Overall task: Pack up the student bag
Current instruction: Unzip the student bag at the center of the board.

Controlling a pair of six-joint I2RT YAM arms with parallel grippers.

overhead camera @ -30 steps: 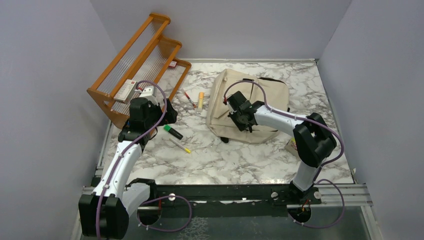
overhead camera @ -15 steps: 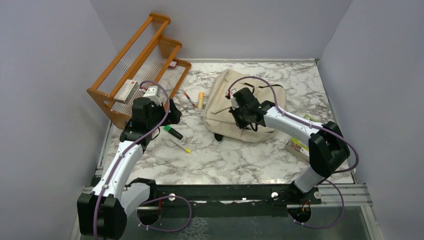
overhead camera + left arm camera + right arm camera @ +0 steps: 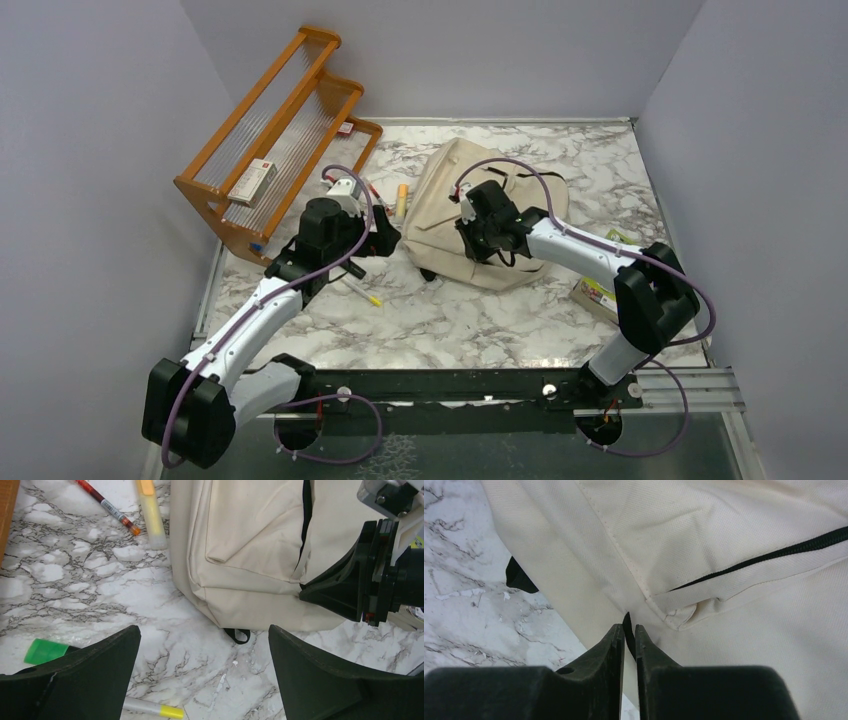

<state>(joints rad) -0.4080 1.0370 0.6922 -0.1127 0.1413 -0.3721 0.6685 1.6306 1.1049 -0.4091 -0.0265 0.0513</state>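
Note:
The student bag (image 3: 445, 190) is a beige canvas backpack with black zipper lines, lying flat on the marble table. It also shows in the left wrist view (image 3: 250, 540) and the right wrist view (image 3: 734, 530). My right gripper (image 3: 487, 250) rests on the bag's front near its lower edge. Its jaws (image 3: 629, 630) are shut on a thin black zipper tab at the end of a zipper line. My left gripper (image 3: 387, 238) is open and empty (image 3: 204, 645). It hovers over bare marble just left of the bag's lower corner, facing the right gripper (image 3: 345, 587).
A wooden rack (image 3: 270, 130) holding a small box (image 3: 252, 182) stands at the back left. A red pen (image 3: 105, 505) and a yellow-orange stick (image 3: 150, 512) lie left of the bag. A green marker (image 3: 45, 650) and a yellow-tipped pen (image 3: 152, 709) lie near my left gripper. A packet (image 3: 597, 293) lies right of the bag.
My left arm has swung right from beside the rack to the bag's lower-left corner. My right gripper moved slightly left, and the bag shifted with it.

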